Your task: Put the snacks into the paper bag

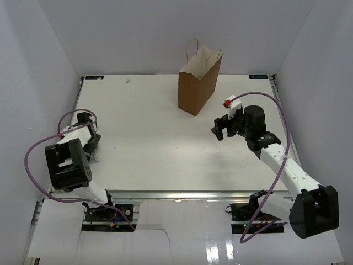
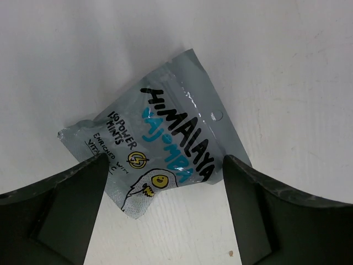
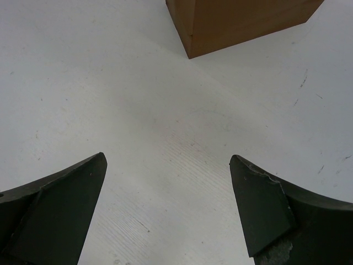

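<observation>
One snack, a pale blue-silver foil packet [image 2: 160, 141] with black "HIMALAYA" lettering, lies flat on the white table. My left gripper [image 2: 165, 160] is open just above it, and its fingers straddle the packet's near edge without gripping it. In the top view this gripper [image 1: 92, 149] is at the table's left side, close to its own base. The brown paper bag [image 1: 198, 83] stands upright and open at the back centre. Its bottom corner shows in the right wrist view [image 3: 242, 22]. My right gripper [image 1: 219, 128] is open and empty over bare table, right of and in front of the bag. No other packets are in view.
White walls close in the table [image 1: 154, 143] on the left, back and right. A purple cable [image 1: 41, 146] loops beside the left arm, and another cable [image 1: 265, 96] arcs over the right arm.
</observation>
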`<state>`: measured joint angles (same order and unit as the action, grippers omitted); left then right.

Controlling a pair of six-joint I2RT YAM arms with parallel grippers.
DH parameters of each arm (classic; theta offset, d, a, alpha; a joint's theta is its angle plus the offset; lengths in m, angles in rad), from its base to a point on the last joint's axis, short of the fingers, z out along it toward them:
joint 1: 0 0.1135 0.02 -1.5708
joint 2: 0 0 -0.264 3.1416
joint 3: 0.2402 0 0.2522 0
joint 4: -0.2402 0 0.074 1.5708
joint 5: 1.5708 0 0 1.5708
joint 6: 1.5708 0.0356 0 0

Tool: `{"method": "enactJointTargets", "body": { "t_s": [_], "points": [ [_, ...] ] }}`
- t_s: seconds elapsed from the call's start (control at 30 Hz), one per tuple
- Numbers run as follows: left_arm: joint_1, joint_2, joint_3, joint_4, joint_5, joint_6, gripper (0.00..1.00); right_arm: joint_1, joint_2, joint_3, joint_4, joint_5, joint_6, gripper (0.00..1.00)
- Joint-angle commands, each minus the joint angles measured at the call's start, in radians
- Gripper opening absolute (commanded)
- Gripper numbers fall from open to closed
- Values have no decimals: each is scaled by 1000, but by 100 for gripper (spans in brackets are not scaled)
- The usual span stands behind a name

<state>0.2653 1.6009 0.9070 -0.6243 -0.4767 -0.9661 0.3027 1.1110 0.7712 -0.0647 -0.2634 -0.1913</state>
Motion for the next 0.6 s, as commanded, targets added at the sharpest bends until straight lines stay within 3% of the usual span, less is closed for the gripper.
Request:
{"method": "enactJointTargets", "body": {
  "t_s": [0.0, 0.13, 0.27, 0.37, 0.5, 0.57],
  "points": [
    [43, 13, 24, 51, 62, 46, 92, 3, 13, 7, 51, -4, -10, 98],
    [71, 57, -3, 78, 127, 59, 73, 3, 19, 5, 51, -5, -11, 98],
    [74, 93, -10, 110, 234, 89, 46, 0, 15, 7, 49, -8, -13, 98],
    [74, 74, -31, 185, 349, 148, 33, -2, 10, 10, 46, -17, -13, 98],
    [65, 28, -95, 336, 655, 251, 24, -2, 4, 11, 40, -49, -31, 98],
    [43, 8, -111, 428, 846, 300, 22, -1, 3, 16, -10, -188, -89, 98]
  ]
}}
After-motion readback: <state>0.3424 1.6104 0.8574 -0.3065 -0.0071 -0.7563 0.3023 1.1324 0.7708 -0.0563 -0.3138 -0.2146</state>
